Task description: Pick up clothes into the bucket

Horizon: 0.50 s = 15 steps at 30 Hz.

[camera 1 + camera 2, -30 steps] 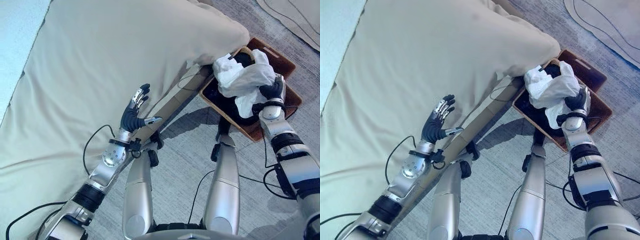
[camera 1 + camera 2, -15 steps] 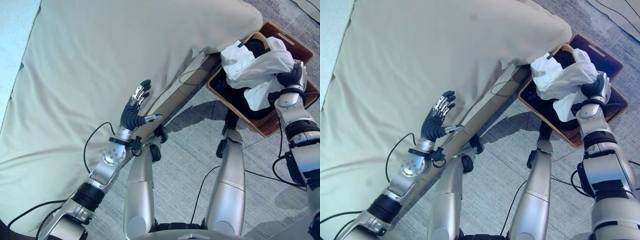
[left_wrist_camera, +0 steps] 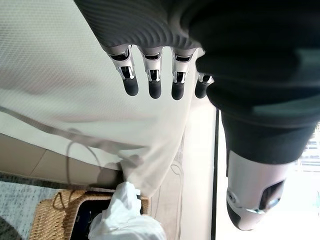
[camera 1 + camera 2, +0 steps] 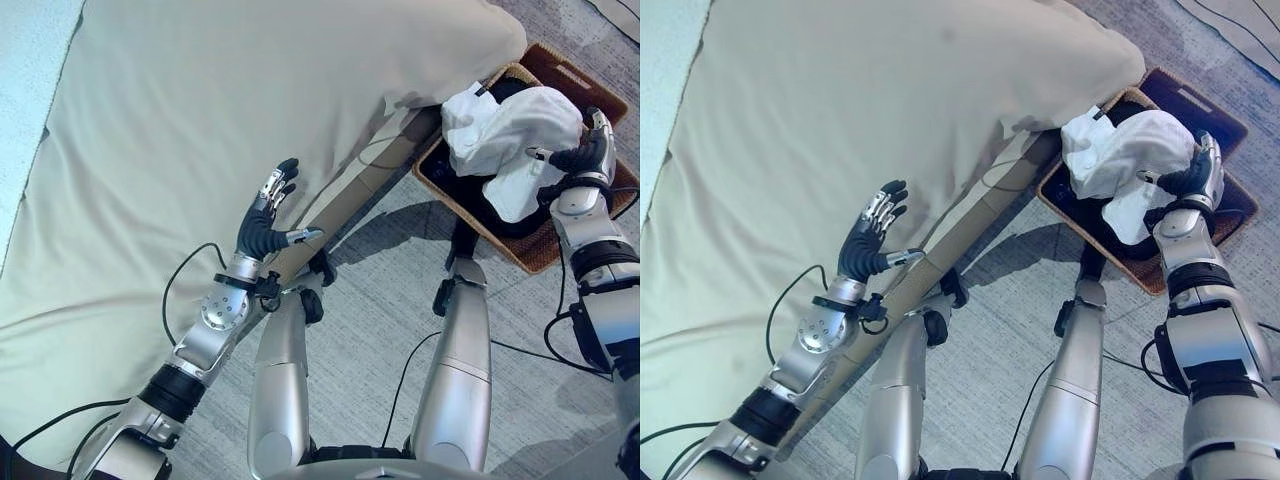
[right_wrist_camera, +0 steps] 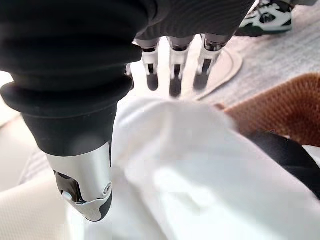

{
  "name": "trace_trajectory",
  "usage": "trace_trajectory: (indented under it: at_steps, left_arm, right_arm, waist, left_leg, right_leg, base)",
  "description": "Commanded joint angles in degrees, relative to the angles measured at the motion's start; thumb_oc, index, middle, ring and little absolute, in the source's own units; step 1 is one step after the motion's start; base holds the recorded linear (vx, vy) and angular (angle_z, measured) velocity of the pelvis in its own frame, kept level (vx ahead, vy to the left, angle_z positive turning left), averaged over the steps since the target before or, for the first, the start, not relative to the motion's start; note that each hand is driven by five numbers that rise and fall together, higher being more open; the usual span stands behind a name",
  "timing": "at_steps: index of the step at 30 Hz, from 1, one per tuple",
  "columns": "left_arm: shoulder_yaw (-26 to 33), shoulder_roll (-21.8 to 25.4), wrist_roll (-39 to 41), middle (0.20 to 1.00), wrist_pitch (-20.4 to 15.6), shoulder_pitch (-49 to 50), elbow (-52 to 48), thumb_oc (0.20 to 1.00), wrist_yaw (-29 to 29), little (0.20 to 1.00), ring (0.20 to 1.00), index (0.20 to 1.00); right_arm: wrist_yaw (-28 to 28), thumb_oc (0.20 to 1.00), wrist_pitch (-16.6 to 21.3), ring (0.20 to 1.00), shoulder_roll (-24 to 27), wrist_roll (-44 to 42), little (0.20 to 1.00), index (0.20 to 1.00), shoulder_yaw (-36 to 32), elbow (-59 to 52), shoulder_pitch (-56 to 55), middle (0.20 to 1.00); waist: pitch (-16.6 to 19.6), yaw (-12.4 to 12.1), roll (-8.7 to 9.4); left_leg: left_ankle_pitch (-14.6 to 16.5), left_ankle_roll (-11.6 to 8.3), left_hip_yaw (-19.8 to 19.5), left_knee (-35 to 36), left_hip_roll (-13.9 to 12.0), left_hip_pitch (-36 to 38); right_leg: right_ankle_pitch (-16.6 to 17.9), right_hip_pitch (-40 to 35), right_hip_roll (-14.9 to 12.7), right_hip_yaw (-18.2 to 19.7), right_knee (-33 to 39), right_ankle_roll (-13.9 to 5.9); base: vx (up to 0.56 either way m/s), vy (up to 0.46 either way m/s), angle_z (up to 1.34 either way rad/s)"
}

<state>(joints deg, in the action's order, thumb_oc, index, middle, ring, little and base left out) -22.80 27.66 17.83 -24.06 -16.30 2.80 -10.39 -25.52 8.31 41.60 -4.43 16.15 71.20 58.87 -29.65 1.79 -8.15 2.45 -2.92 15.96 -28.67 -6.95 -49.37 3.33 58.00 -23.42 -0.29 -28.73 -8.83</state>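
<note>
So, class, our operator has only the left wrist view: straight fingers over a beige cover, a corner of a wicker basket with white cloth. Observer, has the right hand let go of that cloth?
Observer: In its own wrist view the right hand has straight fingers above the white garment, not curled round it.
Operator: Is the garment inside the basket?
Observer: Mostly; it is heaped over the wicker basket, and part of it reaches past the rim nearest the bed.
Operator: What else is in there?
Observer: Dark clothing lies under the white garment.
</note>
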Motion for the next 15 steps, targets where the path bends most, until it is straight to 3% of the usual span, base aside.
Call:
trace_trajectory:
  at_steps: [1, 10, 12, 15]
  left_arm:
    - [2.7, -0.2, 2.49, 1.0, -2.31, 3.02, -4.21, 1.0, -0.23, 1.0, 1.0, 1.0]
    - [3.39, -0.73, 1.8, 1.0, -2.3, 2.38, -2.18, 1.0, 0.18, 1.0, 1.0, 1.0]
    - [4.43, -1.03, 1.48, 1.0, -2.61, 2.22, -0.86, 1.0, 0.07, 1.0, 1.0, 1.0]
    - [5.24, -1.16, 1.57, 1.0, -2.91, 2.66, 0.13, 1.0, 0.1, 1.0, 1.0, 1.0]
  right_arm:
    - [-0.87, 1.0, 1.1, 1.0, 1.22, -3.49, 1.0, 1.0, -0.58, -0.82, -2.71, 1.0]
    - [0.38, 1.0, 2.98, 1.0, -2.1, -6.92, 1.0, 1.0, -4.65, -3.23, -10.3, 1.0]
    - [-0.16, 1.0, 4.31, 1.0, -4.26, -7.47, 1.0, 1.0, -6.8, -8.36, -15.18, 1.0]
    - [-0.5, 1.0, 5.46, 1.0, -6.22, -7.1, 1.0, 1.0, -8.34, -14.66, -20.23, 1.0]
  waist:
    - [5.26, 0.25, -1.37]
    - [5.95, 0.78, 0.29]
    - [6.22, 1.5, 1.43]
    - [6.49, 1.87, 2.28]
  left_leg:
    - [6.57, 0.17, -5.41, -2.35, 0.49, 0.53]
    - [4.72, -0.51, -6.58, 3.24, 0.38, 7.02]
    - [2.0, -0.63, -6.45, 6.45, 0.56, 10.06]
    - [1.15, -1.12, -7.06, 9.01, 0.51, 14.1]
  right_leg:
    - [-1.19, 0.31, 2.03, -0.96, -0.97, -0.58]
    - [-0.26, -6.98, 2.22, -3.42, 3.3, -1.04]
    - [1.97, -11.04, 1.85, -5.12, 6.52, -0.77]
    - [2.39, -15.9, 1.94, -6.52, 8.96, -1.03]
  base:
    - [0.0, 0.0, 0.0]
    - [0.0, -0.017, 0.01]
    - [-0.04, -0.056, 0.05]
    - [0.11, -0.085, 0.11]
